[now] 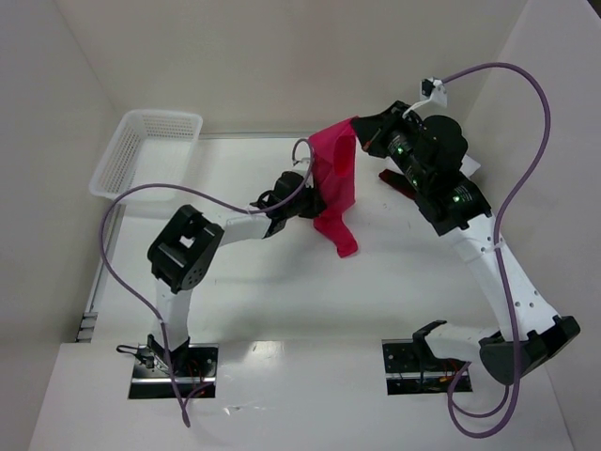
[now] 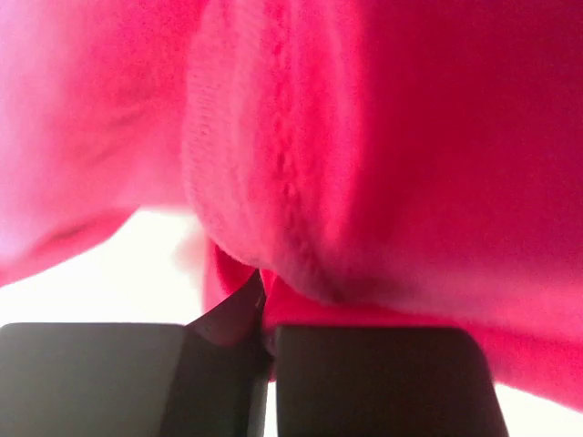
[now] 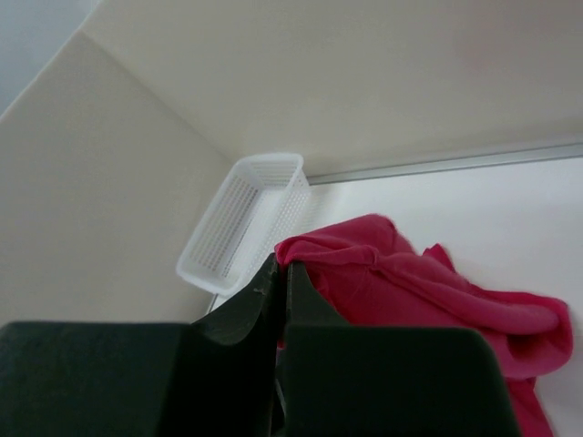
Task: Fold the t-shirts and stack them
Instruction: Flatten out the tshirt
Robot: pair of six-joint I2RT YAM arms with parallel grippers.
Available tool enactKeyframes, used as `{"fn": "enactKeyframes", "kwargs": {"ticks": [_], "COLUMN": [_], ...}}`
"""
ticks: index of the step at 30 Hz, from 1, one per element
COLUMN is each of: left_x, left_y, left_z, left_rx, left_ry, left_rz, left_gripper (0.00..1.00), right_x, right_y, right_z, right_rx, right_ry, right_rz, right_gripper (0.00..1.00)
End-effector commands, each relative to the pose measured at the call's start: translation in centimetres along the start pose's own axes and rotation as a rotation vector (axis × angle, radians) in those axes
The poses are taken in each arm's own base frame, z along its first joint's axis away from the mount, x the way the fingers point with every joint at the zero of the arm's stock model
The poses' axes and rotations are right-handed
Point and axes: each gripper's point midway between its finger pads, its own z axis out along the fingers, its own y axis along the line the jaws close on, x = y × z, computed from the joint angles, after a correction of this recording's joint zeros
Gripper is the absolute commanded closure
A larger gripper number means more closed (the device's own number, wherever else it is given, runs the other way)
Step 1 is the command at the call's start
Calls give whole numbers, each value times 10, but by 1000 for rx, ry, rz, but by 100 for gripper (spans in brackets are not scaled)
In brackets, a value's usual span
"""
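The crimson red t-shirt [image 1: 336, 169] hangs bunched above the middle of the table, held between both grippers. My right gripper [image 1: 360, 132] is shut on its top edge, and in the right wrist view the cloth [image 3: 428, 282] drapes away from the pinched gripper [image 3: 281, 269]. My left gripper [image 1: 308, 195] is shut on the shirt's left side lower down. In the left wrist view the red cloth [image 2: 364, 137] fills the picture and is pinched at the gripper [image 2: 262, 300]. A dark maroon cloth [image 1: 392, 178] peeks out under the right arm.
A white plastic mesh basket [image 1: 150, 141] stands at the table's back left corner, also in the right wrist view as the basket [image 3: 241, 218]. Walls close the table in on the left, the back and the right. A purple cable [image 1: 526, 178] loops beside the right arm.
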Motion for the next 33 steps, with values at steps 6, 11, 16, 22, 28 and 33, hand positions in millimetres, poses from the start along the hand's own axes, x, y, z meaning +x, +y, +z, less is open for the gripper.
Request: {"fn": "enactKeyframes", "kwargs": {"ticks": [6,11,16,22,28,33], "left_x": [-128,-216,-233,-232,-203,-159], "left_y": [-6,-65,-104,-78,-30,35], "left_z": [-193,-354,-454,-438,-316,-217], "left_rx": [-215,-159,-17,-124,-271,-352], "left_ry": [-238,-506,-646,-687,-503,-307], "left_rz": [84,155,194,126,73,42], "left_gripper": [100,100,100,100,100,100], "right_x": [-66,-122,-148,-139,-42,78], "right_y": [-35,11,50,26,-72,-160], "right_z": [1,-68,-127,-129,-54,-10], "right_rx": [249,139,-3,100,309,442], "right_ry": [-213,-337,-389,-384,-220,-10], "right_rz": [-90,-76,-45,-38,59,126], "right_gripper": [100,100,100,100,100,100]}}
